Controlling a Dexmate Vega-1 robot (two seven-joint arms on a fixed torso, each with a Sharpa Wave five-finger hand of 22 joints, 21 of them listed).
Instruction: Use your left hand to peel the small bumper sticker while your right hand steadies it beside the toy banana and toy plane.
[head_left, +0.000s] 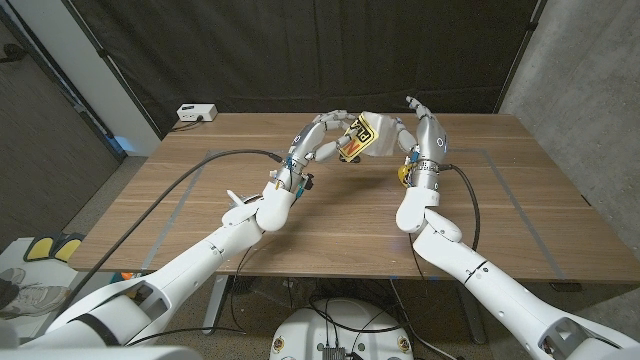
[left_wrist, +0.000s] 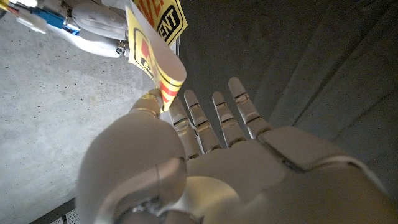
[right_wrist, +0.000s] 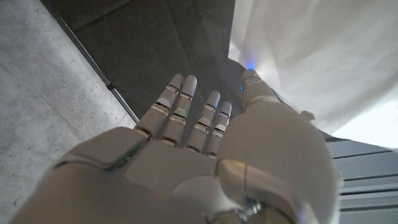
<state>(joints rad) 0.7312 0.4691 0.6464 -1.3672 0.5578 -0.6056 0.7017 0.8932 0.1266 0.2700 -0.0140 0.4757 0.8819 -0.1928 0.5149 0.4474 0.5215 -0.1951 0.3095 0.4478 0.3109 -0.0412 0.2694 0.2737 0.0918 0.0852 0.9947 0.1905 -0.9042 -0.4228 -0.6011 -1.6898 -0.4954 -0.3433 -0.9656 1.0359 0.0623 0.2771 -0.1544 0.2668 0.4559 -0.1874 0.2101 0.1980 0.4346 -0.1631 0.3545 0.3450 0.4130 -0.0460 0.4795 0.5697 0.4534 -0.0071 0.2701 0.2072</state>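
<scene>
wooden table (head_left: 180, 215), dark curtain behind | left hand (head_left: 318, 140) pinches bumper sticker (head_left: 362, 135) corner | right hand (head_left: 412, 132) part open by its other edge, both raised

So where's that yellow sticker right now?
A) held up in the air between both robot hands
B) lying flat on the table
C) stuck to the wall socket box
A: the sticker is lifted above the table, with the left hand holding it and the right hand part open beside it.

Your two arms reach in over the table, hands raised and nearly meeting; your left hand (head_left: 320, 140) pinches with thumb and fingertips, your right hand (head_left: 415, 128) is part open opposite, wrist upright
</scene>
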